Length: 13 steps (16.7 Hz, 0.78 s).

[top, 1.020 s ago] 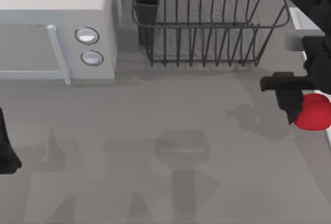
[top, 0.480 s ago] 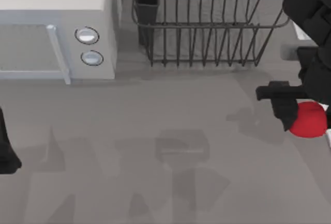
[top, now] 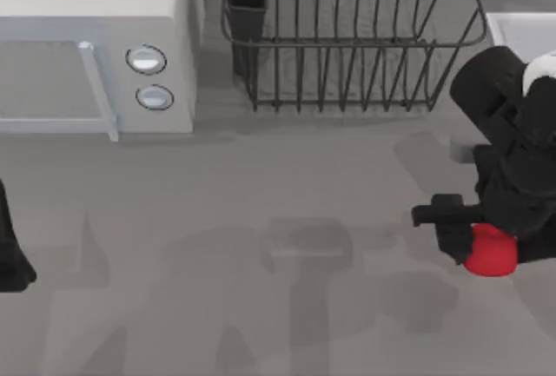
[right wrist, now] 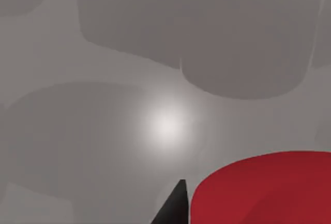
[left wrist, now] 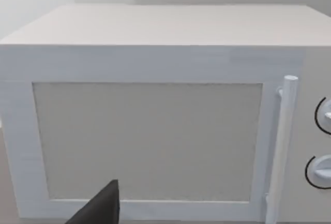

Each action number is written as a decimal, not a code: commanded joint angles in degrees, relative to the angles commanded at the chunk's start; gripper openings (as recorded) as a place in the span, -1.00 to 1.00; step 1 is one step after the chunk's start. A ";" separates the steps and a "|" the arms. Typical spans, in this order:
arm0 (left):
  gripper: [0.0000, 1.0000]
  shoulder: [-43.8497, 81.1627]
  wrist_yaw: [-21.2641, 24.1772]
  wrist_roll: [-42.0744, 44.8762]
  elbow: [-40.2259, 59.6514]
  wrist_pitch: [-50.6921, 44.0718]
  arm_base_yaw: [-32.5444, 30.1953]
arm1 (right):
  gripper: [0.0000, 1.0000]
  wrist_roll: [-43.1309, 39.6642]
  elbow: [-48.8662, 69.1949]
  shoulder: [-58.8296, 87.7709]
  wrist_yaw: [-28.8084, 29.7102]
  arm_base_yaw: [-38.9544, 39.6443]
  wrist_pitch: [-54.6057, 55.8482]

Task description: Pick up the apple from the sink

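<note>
A: 1 arm is doing the work here. The right gripper (top: 476, 241) is hanging over the bare table (top: 261, 306) at the right, fingers clamped on the apple (top: 491, 253).

B: Where is the sink (top: 519, 30)?

A: Far right, beyond the gripper, well apart from the fruit. The apple is sitting directly beneath the wrist, between the fingers; being round, it is offering no long axis.

B: And the left gripper (top: 10, 259)?

A: Parked at the left edge, facing the microwave (top: 95, 55); I cannot tell its fingers.
</note>
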 joint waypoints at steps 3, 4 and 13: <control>1.00 0.00 0.00 0.00 0.00 0.00 0.00 | -1.00 0.03 -0.60 0.22 0.00 0.03 0.62; 1.00 0.00 0.00 0.00 0.00 0.00 0.00 | -1.00 0.03 -0.60 0.22 0.00 0.03 0.62; 1.00 0.00 0.00 0.00 0.00 0.00 0.00 | 0.21 0.03 -0.60 0.22 0.00 0.03 0.62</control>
